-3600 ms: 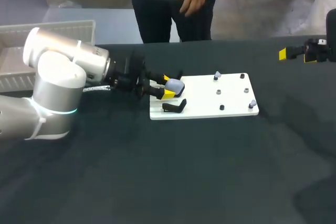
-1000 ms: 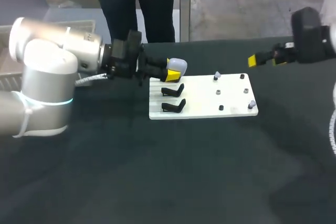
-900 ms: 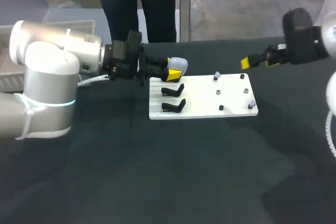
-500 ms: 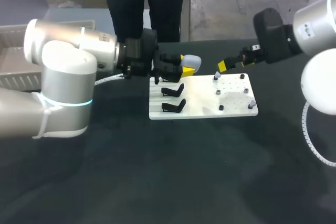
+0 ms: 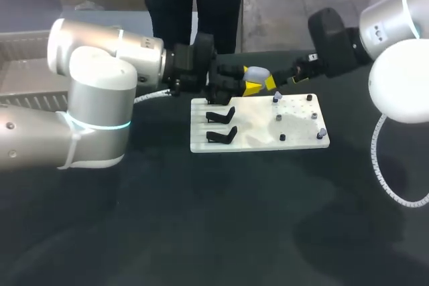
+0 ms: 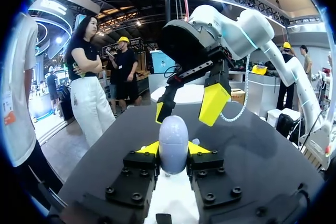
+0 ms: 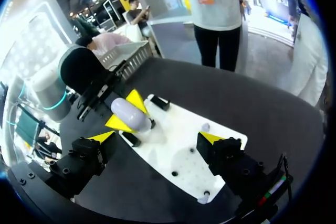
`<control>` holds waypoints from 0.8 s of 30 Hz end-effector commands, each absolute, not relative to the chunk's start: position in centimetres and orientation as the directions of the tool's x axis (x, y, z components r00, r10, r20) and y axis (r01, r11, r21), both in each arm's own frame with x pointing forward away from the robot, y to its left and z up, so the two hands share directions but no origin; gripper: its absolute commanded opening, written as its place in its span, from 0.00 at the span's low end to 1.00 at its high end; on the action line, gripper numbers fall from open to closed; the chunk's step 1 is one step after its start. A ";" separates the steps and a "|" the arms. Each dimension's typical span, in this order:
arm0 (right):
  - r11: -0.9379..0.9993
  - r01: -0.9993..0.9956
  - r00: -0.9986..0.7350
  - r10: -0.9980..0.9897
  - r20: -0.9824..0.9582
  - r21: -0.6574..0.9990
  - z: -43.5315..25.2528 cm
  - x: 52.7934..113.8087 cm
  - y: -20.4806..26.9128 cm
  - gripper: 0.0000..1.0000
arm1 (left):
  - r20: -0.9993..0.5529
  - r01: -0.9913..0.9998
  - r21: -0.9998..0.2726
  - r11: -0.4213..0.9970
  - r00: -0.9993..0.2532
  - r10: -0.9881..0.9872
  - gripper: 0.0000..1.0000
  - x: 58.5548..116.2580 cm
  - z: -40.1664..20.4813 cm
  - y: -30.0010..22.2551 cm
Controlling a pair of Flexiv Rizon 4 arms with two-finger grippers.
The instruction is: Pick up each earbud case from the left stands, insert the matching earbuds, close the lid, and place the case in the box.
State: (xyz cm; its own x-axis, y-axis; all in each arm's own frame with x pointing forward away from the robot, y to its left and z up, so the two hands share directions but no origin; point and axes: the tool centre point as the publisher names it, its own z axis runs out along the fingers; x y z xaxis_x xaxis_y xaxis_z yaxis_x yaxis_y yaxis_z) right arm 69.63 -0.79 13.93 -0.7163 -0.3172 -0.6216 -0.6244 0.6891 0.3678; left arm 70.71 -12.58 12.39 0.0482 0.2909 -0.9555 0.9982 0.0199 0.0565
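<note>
A lilac egg-shaped earbud case [image 5: 257, 73] hangs above the far left edge of the white board [image 5: 258, 140], and my left gripper [image 5: 251, 86] is shut on it. In the left wrist view the case [image 6: 173, 141] stands upright between the yellow fingertips [image 6: 149, 148]. My right gripper [image 5: 281, 80] is open just right of the case, its fingers [image 6: 214, 103] wide apart and facing it. From the right wrist the case [image 7: 131, 114] lies ahead of my own right gripper [image 7: 157, 137]. Two lilac earbuds [image 5: 277, 96] [image 5: 322, 132] sit on pegs on the board's right half.
Two bare black stands [image 5: 221, 115] [image 5: 222, 135] sit on the board's left part. Small dark pegs [image 5: 283, 137] dot its right part. A grey slatted box [image 5: 20, 65] stands at the table's far left, behind my left arm.
My left arm has carried the case to the right, over the board's far edge. My right arm has swung in from the right until its open fingers face the case.
</note>
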 end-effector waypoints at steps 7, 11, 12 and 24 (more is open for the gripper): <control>0.656 -0.644 -0.709 -0.318 -0.630 0.394 14.4 70.6 -0.8 1.00 | -0.967 0.998 0.063 -0.008 0.063 0.246 0.00 69.5 13.0 -12.6; 0.660 -0.646 -0.703 -0.321 -0.635 0.382 14.7 70.8 -0.8 1.00 | -0.970 0.998 0.063 -0.021 0.066 0.233 0.00 69.0 13.1 -12.7; 0.661 -0.646 -0.703 -0.320 -0.635 0.381 14.7 70.9 -0.9 1.00 | -0.971 0.998 0.064 -0.024 0.068 0.230 0.00 68.8 13.2 -12.7; 0.769 -0.583 -0.711 -0.326 -0.623 0.263 15.8 69.0 -3.5 1.00 | -0.994 0.997 0.064 0.044 0.059 0.097 0.00 68.2 13.9 -11.7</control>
